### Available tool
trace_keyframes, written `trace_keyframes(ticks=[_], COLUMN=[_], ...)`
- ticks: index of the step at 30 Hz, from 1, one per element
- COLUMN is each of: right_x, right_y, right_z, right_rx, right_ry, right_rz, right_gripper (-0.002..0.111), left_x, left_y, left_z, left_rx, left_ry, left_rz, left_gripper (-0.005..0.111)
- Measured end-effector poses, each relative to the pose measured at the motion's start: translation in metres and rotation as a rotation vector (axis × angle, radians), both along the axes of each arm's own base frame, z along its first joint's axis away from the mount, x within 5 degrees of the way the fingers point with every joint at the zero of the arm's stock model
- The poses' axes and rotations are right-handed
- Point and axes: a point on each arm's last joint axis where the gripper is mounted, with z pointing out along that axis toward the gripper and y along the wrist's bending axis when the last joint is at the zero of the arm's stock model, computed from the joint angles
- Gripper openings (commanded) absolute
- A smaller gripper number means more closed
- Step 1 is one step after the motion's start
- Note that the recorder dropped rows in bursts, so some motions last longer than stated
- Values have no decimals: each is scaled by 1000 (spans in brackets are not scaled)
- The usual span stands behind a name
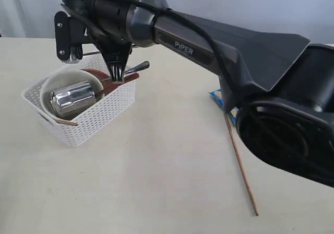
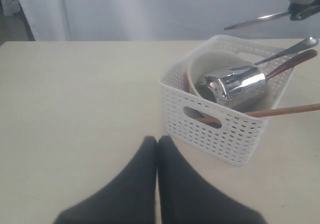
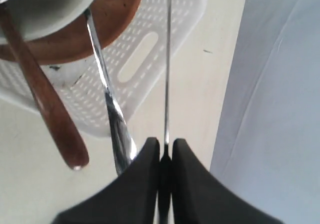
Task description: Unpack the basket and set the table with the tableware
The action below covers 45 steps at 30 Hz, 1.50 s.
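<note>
Progress early | my left claw (image 2: pixel 157 149) closed on nothing | basket (image 1: pixel 99 119) at nine o'clock on counter (image 1: pixel 156 182), bowl (image 1: pixel 55 82), cup (image 1: pixel 73 98), plate (image 1: pixel 102 80) not yet unpacked | my right claw (image 1: pixel 118 76) pinching knife (image 3: pixel 167 59) over its one o'clock rim | one chopstick (image 1: pixel 241 163) out at four o'clock

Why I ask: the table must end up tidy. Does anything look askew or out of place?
The steel cup lies tipped on its side inside the bowl in the basket, and one chopstick lies alone on the table.

Pale grey-white backdrop (image 2: pixel 150 9), perhaps curtain, faint vertical folds; dark gap (image 2: pixel 11 19) beside it; soft even light
</note>
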Motion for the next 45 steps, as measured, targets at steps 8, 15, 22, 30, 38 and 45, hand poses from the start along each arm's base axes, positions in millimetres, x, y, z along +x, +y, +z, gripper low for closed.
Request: trace_keyframes(ticks=[8,15,22,30,38,45], right_x=[-19,-43,-64,-91,-119,-140], right_y=[-18,-27,-39,-73,-99,-83], right_z=[47,93,99,68,46,37], right_rx=[22,196,235,17,-260,-417], right_ry=[68,133,235,341,412,324], right_rz=[-13,29,40,144,527,816], right_gripper=[0,0,0,0,0,0], left_x=[0,0,0,0,1,3], left_y=[0,0,0,0,1,-3], left_z=[0,0,0,0,6,28], left_rx=[0,0,0,0,43,20], left_ry=[0,0,0,0,-72,-317], left_rz=[0,0,0,0,-5,-38], left_gripper=[0,0,0,0,0,0])
